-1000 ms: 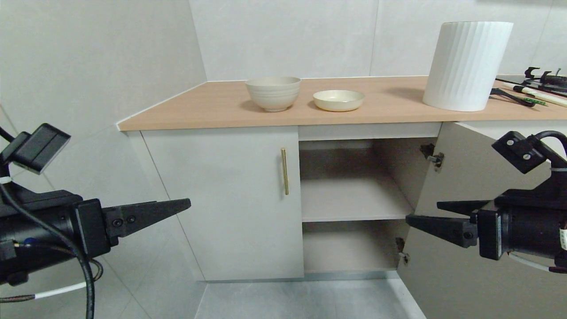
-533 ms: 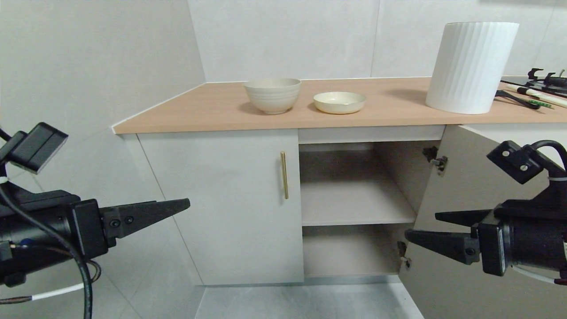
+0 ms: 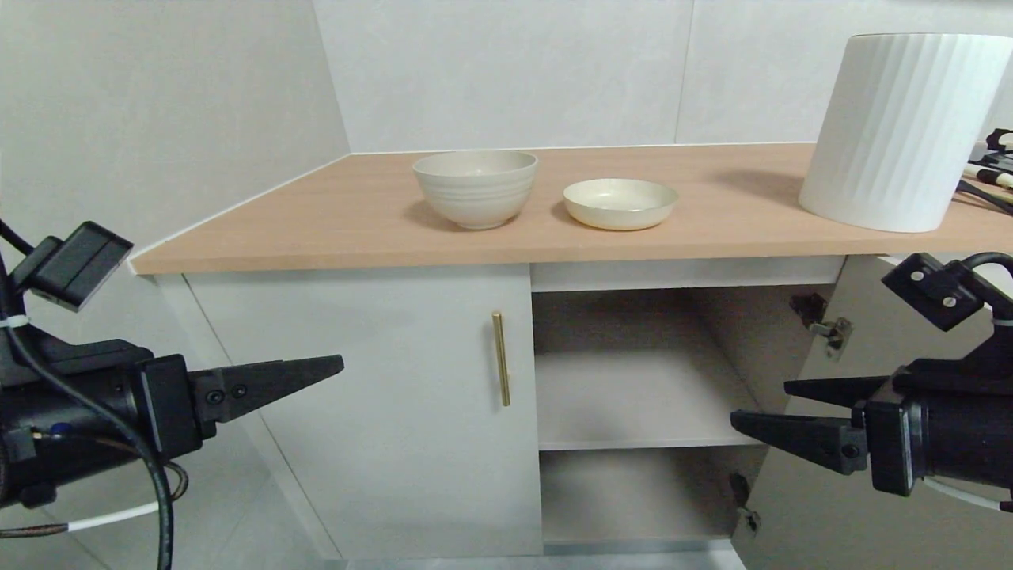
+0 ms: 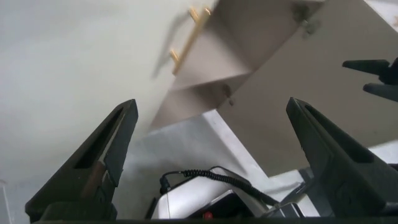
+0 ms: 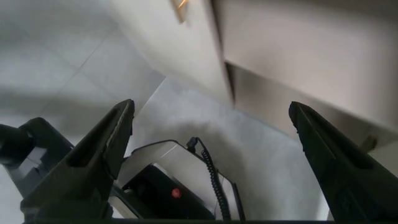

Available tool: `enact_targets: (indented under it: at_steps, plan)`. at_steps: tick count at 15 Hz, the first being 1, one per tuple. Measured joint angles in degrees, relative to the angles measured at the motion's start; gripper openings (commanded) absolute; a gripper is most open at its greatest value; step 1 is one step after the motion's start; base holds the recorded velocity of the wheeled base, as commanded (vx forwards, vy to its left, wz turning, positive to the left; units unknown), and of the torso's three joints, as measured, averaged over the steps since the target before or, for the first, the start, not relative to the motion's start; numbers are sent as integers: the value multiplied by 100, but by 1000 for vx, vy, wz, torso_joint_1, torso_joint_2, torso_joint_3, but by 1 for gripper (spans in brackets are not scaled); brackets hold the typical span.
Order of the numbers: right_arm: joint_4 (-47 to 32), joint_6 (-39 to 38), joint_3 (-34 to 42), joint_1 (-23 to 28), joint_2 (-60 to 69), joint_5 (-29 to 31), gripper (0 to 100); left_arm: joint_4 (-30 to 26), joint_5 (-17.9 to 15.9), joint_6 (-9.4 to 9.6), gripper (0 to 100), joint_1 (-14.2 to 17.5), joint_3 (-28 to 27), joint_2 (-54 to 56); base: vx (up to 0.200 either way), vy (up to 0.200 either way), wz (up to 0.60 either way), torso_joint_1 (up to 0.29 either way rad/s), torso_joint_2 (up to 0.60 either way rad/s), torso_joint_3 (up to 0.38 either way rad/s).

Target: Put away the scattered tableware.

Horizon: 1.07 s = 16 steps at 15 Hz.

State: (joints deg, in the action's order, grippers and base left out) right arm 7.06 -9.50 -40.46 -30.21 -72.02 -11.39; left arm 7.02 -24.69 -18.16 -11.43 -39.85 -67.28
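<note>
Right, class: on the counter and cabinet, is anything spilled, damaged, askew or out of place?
Nothing spilled, broken or tilted. The bowl and shallow dish stand upright on the counter, not yet stored, and one cabinet door hangs open.

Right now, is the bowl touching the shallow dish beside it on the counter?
Apart. The head view shows a strip of bare countertop between the bowl and the shallow dish, with their rims clearly separated.

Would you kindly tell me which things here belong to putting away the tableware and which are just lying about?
For the job: bowl; shallow dish; open cupboard, likely their destination.
Lying about: ribbed white cylinder; small items at the counter's right edge, too small to identify.
</note>
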Motion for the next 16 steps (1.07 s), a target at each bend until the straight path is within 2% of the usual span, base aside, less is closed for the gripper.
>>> enact_targets:
  at_steps: [5, 8, 12, 16]
  plan:
    - [13, 79, 77, -2, 100, -2, 100, 1, -9, 0, 100, 0, 28, 17, 0, 0, 0, 0, 0, 0]
    - [11, 208, 118, 2, 118, 6, 100, -2, -5, 122, 100, -11, 99, 24, 0, 0, 0, 0, 0, 0]
    - [13, 222, 124, 4, 102, 6, 100, -10, -2, 156, 100, -20, 121, 9, 0, 0, 0, 3, -16, -8]
    - [9, 222, 127, 9, 96, 9, 100, -7, 0, 156, 100, -16, 116, 2, 0, 0, 0, 66, -244, -250]
